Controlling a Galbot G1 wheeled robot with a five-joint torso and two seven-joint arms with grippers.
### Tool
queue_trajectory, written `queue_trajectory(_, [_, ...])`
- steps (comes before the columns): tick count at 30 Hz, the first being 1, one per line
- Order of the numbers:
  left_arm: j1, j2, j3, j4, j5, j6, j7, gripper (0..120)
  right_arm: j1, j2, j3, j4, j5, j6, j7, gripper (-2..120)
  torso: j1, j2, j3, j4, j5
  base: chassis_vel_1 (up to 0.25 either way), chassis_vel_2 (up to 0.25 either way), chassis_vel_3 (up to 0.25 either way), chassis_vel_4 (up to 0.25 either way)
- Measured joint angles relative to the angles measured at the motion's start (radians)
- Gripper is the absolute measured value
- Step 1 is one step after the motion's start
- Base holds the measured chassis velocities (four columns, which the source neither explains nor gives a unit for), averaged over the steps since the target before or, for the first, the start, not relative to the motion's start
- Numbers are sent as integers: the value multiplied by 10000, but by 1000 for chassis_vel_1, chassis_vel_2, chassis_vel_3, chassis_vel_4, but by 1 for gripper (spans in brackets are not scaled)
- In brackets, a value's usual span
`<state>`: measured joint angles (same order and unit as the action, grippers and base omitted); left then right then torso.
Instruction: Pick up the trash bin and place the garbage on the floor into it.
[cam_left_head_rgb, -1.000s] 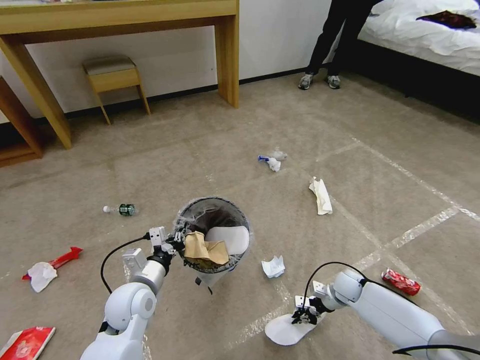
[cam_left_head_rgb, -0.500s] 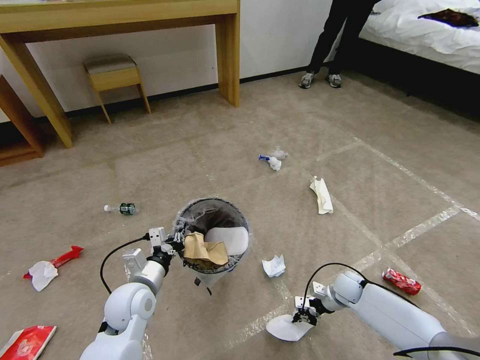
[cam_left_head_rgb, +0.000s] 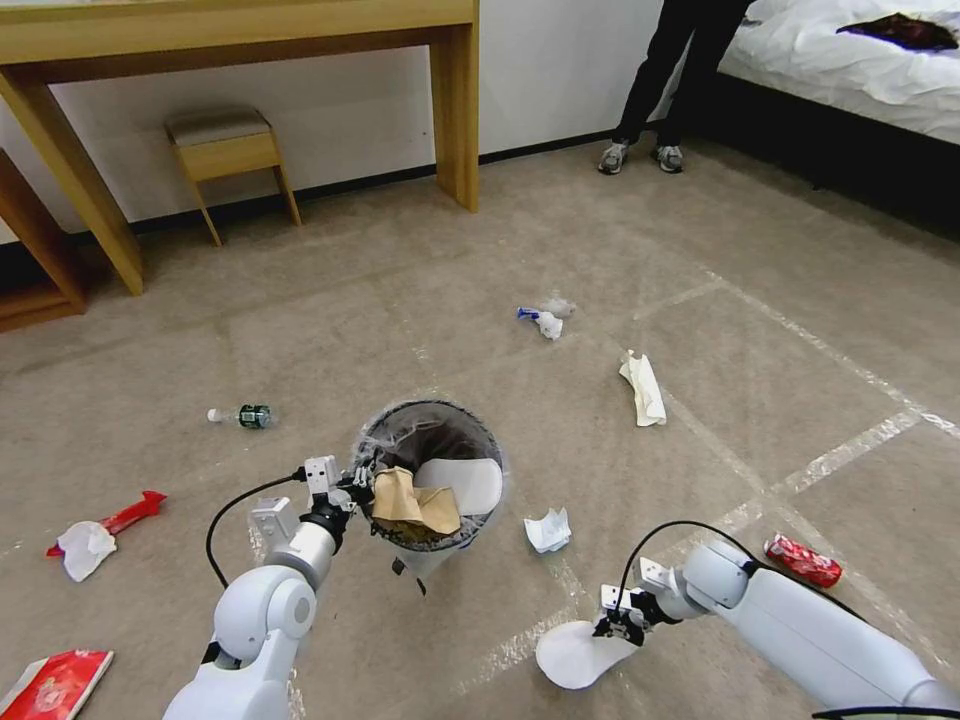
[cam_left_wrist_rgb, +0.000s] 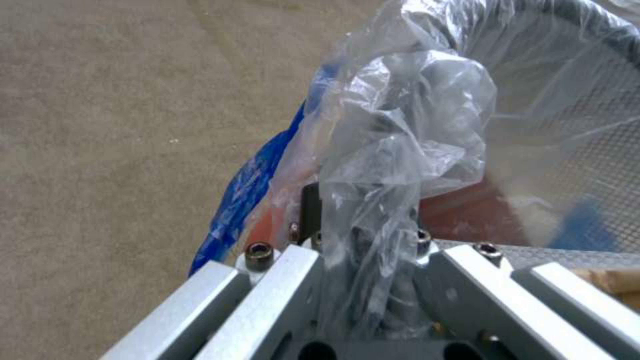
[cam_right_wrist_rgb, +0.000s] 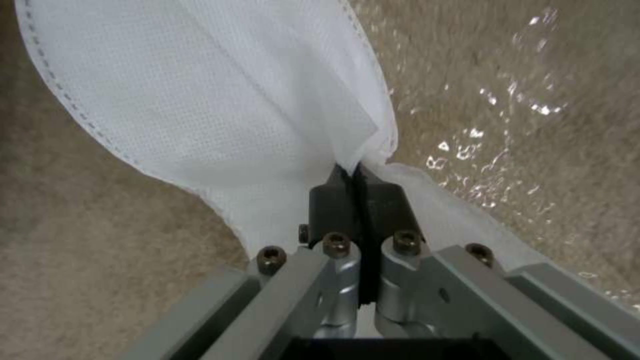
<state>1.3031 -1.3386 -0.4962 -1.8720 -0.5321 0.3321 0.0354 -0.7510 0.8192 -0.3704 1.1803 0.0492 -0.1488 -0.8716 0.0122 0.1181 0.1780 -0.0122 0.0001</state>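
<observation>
The trash bin (cam_left_head_rgb: 400, 417), grey-rimmed and lined with clear plastic, is in front of me at centre. My left gripper (cam_left_head_rgb: 358, 487) is shut on its left rim; in the left wrist view the gripper (cam_left_wrist_rgb: 363, 235) pinches the crinkled liner over the trash bin (cam_left_wrist_rgb: 567, 55). A brown paper bag (cam_left_head_rgb: 412, 500) and a white slipper (cam_left_head_rgb: 462, 483) lie inside. Low at the right, my right gripper (cam_left_head_rgb: 618, 628) is shut on a second white slipper (cam_left_head_rgb: 570, 655) on the floor (cam_left_head_rgb: 700, 300). The right wrist view shows the gripper (cam_right_wrist_rgb: 358, 185) clamped on an edge of the slipper (cam_right_wrist_rgb: 220, 100).
Litter lies around: a tissue (cam_left_head_rgb: 548, 530), a red can (cam_left_head_rgb: 803, 561), a white wrapper (cam_left_head_rgb: 643, 390), a blue-marked tissue (cam_left_head_rgb: 545, 318), a bottle (cam_left_head_rgb: 243, 416), red packets (cam_left_head_rgb: 55, 683). A desk (cam_left_head_rgb: 455, 110), a stool (cam_left_head_rgb: 228, 150), a bed (cam_left_head_rgb: 860, 70) and a standing person line the back.
The view has shifted slightly. My right gripper has closed on the slipper and has edged a little to the right with it. The left arm and bin have hardly moved.
</observation>
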Motion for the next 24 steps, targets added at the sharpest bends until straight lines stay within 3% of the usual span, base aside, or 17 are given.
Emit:
queue_trajectory(13, [34, 124, 157, 216, 101, 0, 30, 1, -1675, -869, 1893, 1601, 39, -53, 54, 0, -1, 0, -1, 0, 0, 0, 0, 0, 0])
queue_trajectory(24, [-302, 403, 407, 618, -105, 19, 131, 1, -3184, -1670, 4610, 3413, 408, 69, 136, 0, -1, 1, -1, -1, -2, 0, 0, 0, 0])
